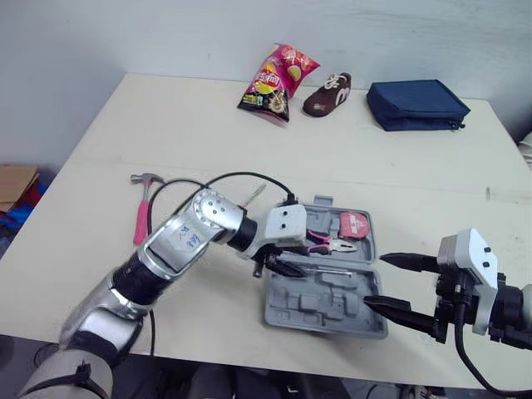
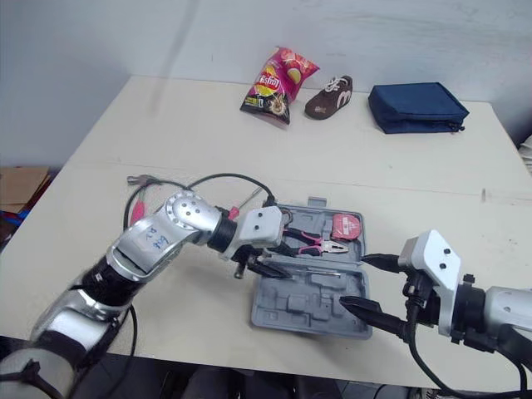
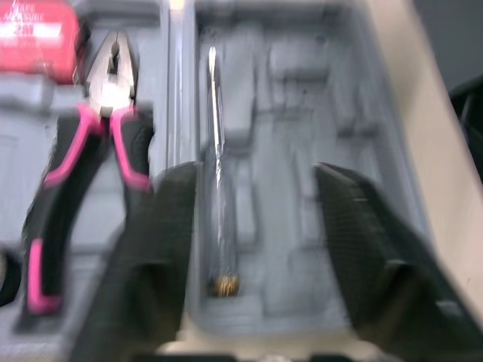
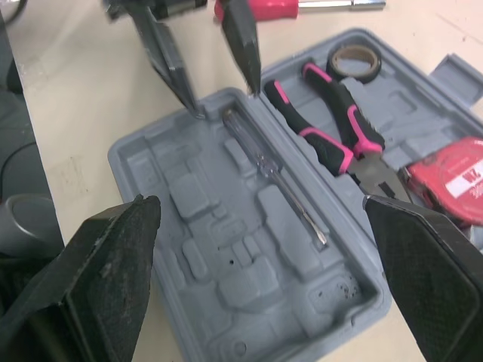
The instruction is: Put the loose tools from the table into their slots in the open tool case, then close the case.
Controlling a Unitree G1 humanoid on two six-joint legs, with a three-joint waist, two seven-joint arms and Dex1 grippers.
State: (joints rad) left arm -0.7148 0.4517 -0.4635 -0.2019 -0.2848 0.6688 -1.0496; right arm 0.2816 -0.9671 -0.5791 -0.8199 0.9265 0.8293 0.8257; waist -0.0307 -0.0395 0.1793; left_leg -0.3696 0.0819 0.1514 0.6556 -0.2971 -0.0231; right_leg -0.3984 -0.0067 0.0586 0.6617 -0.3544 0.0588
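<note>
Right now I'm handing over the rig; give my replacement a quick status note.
Left gripper: open, fingers either side of the clear screwdriver, which lies in the tool case.
Right gripper: open, empty, by the case's right edge.
Done, in the case: pliers, tape measure, tape roll.
Still on the table: hammer, pink-handled screwdriver.
Left to do: slot both, then close the case.

My left gripper (image 1: 281, 268) angles over the table's (image 1: 166, 125) near half, fingers parted and tips lowered; my right gripper (image 1: 376, 281) hovers by the near edge, fingers spread wide, pointing left.
</note>
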